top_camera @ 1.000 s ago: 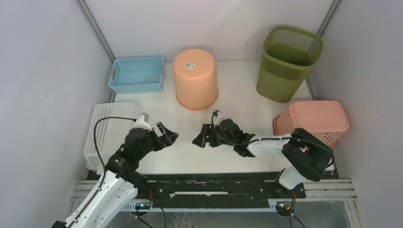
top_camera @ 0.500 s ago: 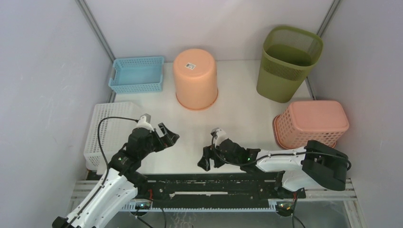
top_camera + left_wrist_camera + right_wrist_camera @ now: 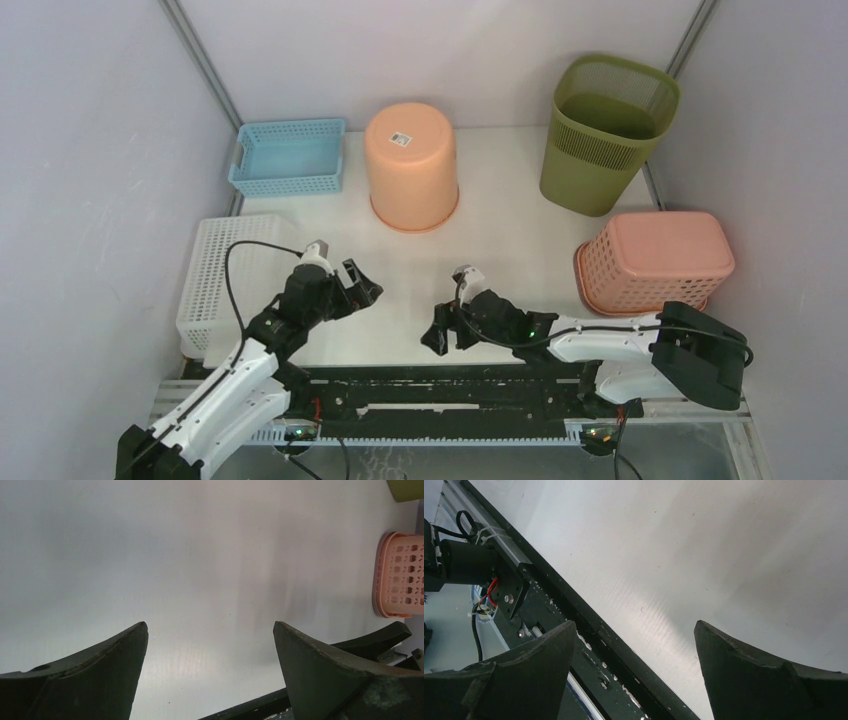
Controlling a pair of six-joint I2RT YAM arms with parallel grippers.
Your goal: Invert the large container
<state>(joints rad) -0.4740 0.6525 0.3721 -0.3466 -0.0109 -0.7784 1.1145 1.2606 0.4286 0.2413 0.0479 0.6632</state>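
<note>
The large orange bucket (image 3: 410, 165) is standing bottom-up at the far middle of the counter (image 3: 510, 215), well apart from both arms. The left hand (image 3: 362, 286) and right hand (image 3: 437, 330) are hovering near the front edge, each with its jaws spread wide, gripping nothing. A green mesh bin (image 3: 600, 135) is sitting upright at the far right.

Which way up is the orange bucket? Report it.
Upside down: the orange bucket stands on its rim, its labelled base facing up.
</note>
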